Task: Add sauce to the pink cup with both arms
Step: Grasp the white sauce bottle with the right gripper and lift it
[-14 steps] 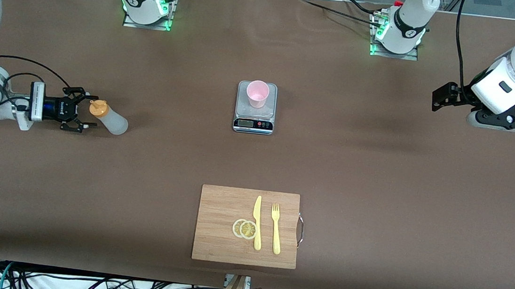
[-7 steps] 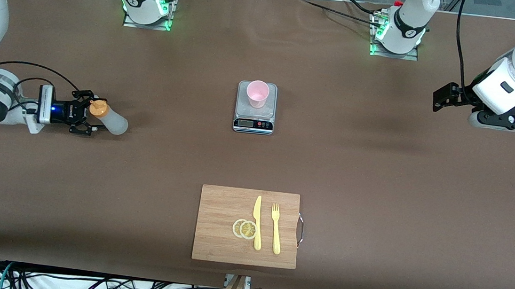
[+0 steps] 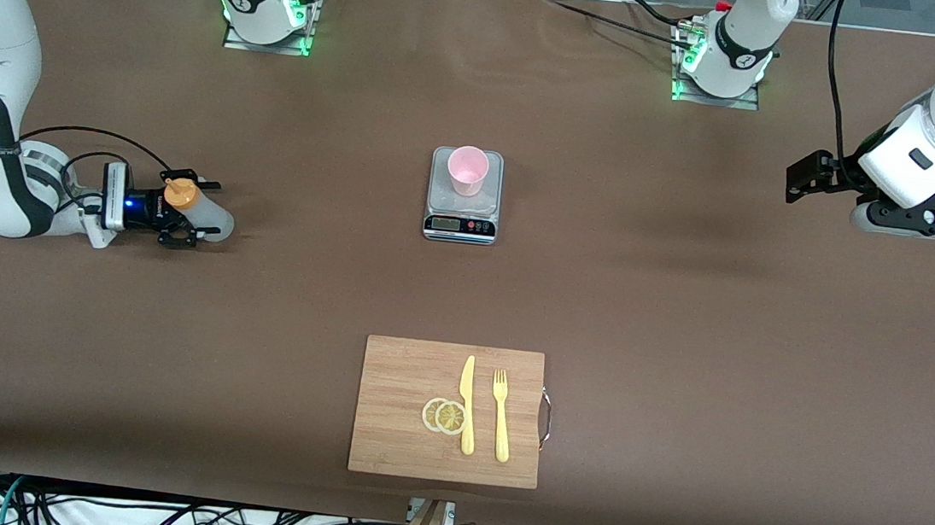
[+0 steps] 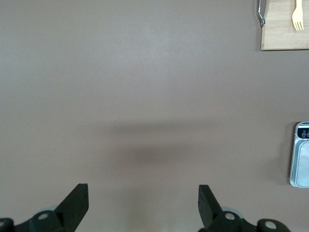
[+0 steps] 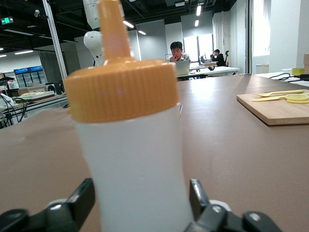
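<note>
In the front view, a small translucent whitish squeeze bottle with an orange nozzle cap is seen standing on the brown tabletop toward the right arm's end. The right end effector is set low around the bottle, one black finger on each side of it; whether the fingers press the bottle cannot be told. A small pale pink plastic tumbler stands upright on the plate of a silver kitchen scale at the middle of the tabletop, well apart from the bottle. Nearer to the camera, a rectangular wooden cutting board carries two lemon slices, a yellow plastic knife and a yellow plastic fork. The left end effector is held above bare tabletop at the left arm's end.

In the left wrist view, the left end effector's fingers are shown spread wide with nothing between them, over bare tabletop.

In the right wrist view, the bottle fills the picture, upright between the two black fingers, which stand just beside its walls; contact cannot be confirmed.
</note>
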Available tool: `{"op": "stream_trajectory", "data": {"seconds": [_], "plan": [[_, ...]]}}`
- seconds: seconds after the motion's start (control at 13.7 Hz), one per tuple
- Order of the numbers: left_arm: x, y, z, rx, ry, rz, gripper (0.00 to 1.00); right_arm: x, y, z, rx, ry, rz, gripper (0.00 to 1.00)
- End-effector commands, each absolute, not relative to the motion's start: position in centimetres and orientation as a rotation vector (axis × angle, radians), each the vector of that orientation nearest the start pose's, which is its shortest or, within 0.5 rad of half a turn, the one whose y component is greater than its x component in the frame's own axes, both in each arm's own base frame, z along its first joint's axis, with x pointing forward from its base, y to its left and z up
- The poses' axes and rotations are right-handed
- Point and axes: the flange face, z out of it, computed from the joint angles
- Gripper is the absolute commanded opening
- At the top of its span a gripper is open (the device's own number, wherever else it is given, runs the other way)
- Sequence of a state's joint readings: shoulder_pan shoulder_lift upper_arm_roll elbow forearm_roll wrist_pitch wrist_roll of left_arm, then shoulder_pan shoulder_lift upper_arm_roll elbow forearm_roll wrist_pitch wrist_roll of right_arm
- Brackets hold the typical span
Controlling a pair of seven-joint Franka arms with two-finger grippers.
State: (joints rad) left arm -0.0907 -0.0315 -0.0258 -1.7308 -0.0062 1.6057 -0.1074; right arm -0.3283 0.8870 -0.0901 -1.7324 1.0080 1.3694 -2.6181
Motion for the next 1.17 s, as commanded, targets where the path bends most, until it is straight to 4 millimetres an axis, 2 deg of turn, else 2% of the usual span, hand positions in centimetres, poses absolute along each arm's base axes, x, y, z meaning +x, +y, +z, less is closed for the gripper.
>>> {"op": "stream_trajectory", "data": {"seconds": [0.0,0.15,0.22,0.51,0.66,0.87,1.09], "plan": [[53.4,-6.3,57.7,-3.139,0.003,0.148,1.00,53.4,-12.0,8.8,-1.209,-1.323,-0.925,0.26],[53.4,-6.4,57.7,-3.139,0.003,0.148,1.00,53.7,-11.9,9.1,-1.207,-1.329,-0.928,0.05],[53.4,-6.5,57.7,-3.141,0.006,0.149,1.00,53.9,-11.9,9.2,-1.206,-1.334,-0.930,0.01],[53.4,-6.4,57.7,-3.142,0.003,0.149,1.00,55.8,-11.5,10.8,-1.253,-1.319,-0.865,0.00],[53.4,-6.5,57.7,-3.141,0.006,0.149,1.00,57.6,-10.3,13.2,-1.299,-1.323,-0.803,0.00],[53.4,-6.4,57.7,-3.142,0.003,0.149,1.00,60.5,-6.6,15.8,-1.359,-1.407,-0.733,0.00],[53.4,-6.5,57.7,-3.143,0.005,0.149,1.00,63.0,-2.3,17.0,-1.420,-1.483,-0.671,0.00]]}}
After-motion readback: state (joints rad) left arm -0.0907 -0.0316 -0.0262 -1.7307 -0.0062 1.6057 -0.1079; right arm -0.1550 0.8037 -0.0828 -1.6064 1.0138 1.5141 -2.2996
